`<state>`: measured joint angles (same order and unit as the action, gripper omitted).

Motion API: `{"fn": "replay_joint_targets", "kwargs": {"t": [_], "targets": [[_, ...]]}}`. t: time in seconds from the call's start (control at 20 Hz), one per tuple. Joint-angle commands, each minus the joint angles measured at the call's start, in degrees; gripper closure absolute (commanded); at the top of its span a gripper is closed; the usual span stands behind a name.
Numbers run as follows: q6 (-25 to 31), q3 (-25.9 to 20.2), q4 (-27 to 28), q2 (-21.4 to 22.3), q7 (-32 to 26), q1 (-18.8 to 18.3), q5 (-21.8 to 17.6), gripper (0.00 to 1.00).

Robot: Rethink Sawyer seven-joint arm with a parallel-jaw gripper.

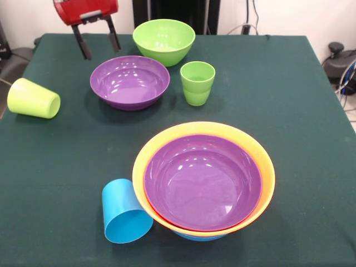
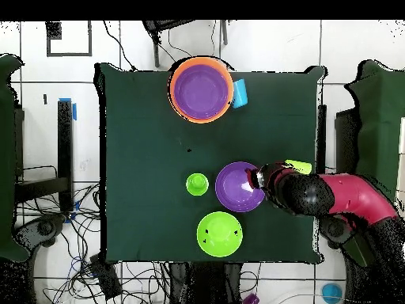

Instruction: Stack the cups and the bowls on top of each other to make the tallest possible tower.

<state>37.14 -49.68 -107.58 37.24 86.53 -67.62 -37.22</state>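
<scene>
Nesting purple bowl (image 1: 203,181) in orange bowl (image 1: 253,147), loose purple bowl (image 1: 130,81) empty

Colours on the dark green tablecloth (image 1: 300,100)

The tower (image 1: 203,181) is seen as a purple bowl inside an orange rim, with red and blue edges below. A second purple bowl (image 1: 130,81), a green bowl (image 1: 163,40), a ridged green cup (image 1: 197,83), a yellow-green cup (image 1: 32,98) and a sky-blue cup (image 1: 124,212) are shown. The gripper (image 1: 98,41) is coloured red with black fingers.

A dark green table (image 1: 311,111) carries the tower (image 1: 203,181), three cups and two loose bowls.
</scene>
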Motion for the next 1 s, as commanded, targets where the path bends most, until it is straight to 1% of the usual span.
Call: {"fn": "replay_joint_targets", "kwargs": {"t": [0.05, 0.25, 0.65, 0.85, 1.0], "targets": [[-3.5, 6.0, 1.9, -8.5, -3.3, 0.2, -5.6, 0.00], [-4.3, 6.7, 3.8, -11.8, -4.5, -0.2, -6.3, 0.00], [-2.8, 6.8, 7.5, -15.5, -6.9, -0.1, -6.6, 0.00], [-2.2, 6.7, 8.9, -17.0, -8.9, -0.7, -7.1, 0.00], [-1.8, 6.6, 8.5, -16.3, -9.1, -1.1, -7.2, 0.00]]}}
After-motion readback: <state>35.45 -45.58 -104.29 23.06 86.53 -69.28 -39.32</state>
